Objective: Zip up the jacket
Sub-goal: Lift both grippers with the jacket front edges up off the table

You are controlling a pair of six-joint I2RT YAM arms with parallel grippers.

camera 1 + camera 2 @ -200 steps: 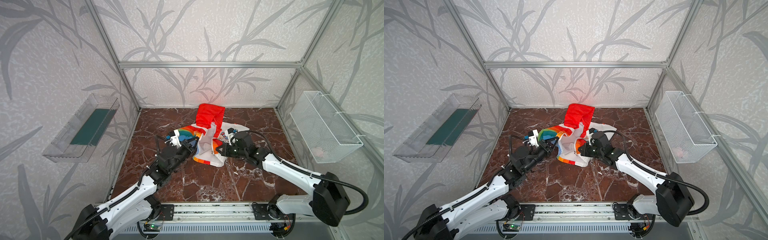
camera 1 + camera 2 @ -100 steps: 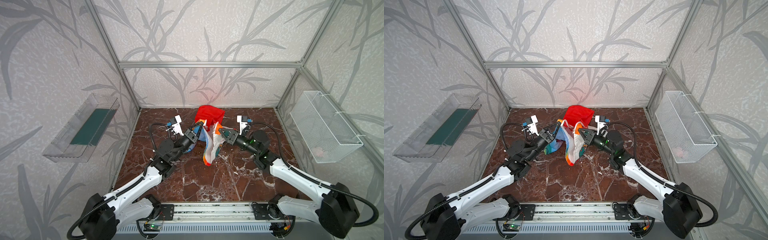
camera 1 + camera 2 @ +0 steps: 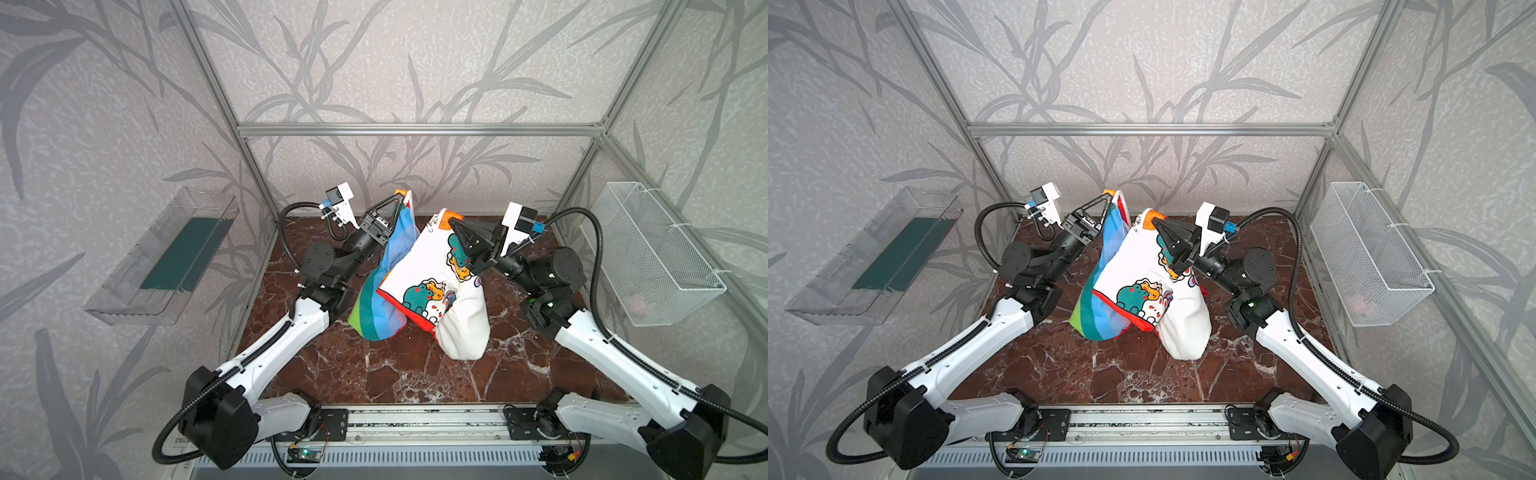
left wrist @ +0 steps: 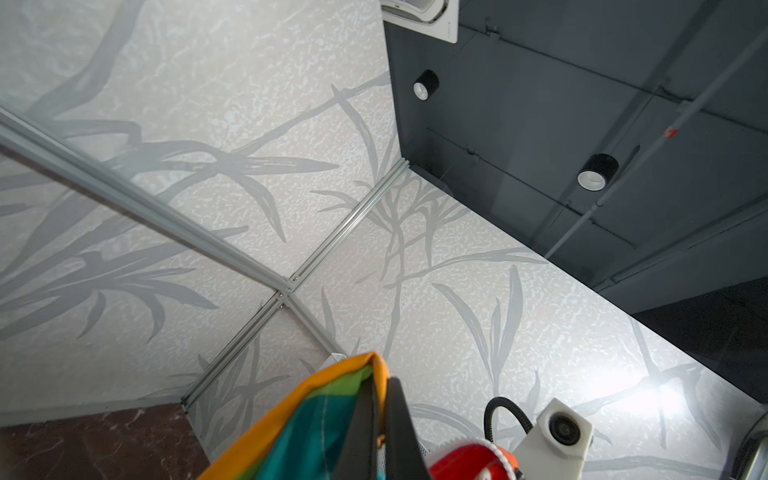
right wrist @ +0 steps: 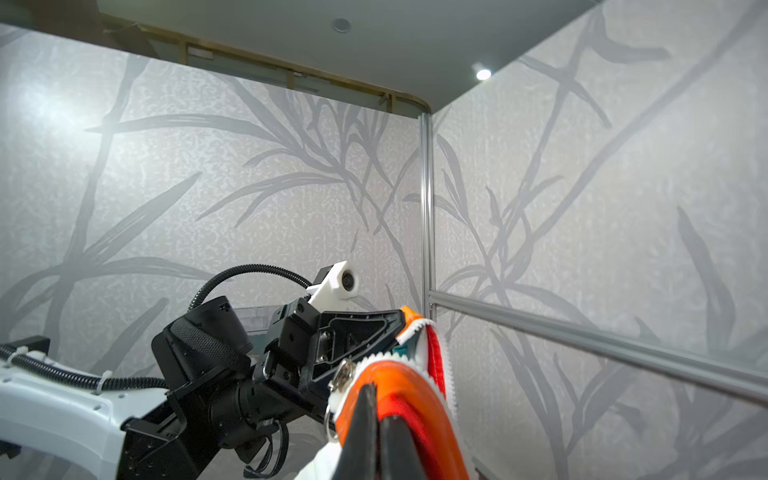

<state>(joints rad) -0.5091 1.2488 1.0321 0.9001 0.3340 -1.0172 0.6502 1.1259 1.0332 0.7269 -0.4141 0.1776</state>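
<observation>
– The jacket [image 3: 428,282] hangs in the middle of the booth, lifted by two top corners. Its lower folds look to be down on the desk [image 3: 374,374].
– Who has it?
– Both arms. The left hand [image 3: 400,197] is clenched on the rainbow-striped edge. The right hand [image 3: 451,222] is clenched on the orange-trimmed corner of the white side with the cartoon animals. The two hands are near each other but apart, so the front stands open.
– And the desk?
– Dark reddish-brown marble with white veins.
– The room?
– Pale walls [image 3: 415,62] printed with grey leaves, set in an aluminium frame [image 3: 415,129]. A clear tray [image 3: 166,257] with a green bottom hangs on the left wall. A white wire basket [image 3: 648,249] hangs on the right one, with something pink inside, too blurred to name.
</observation>
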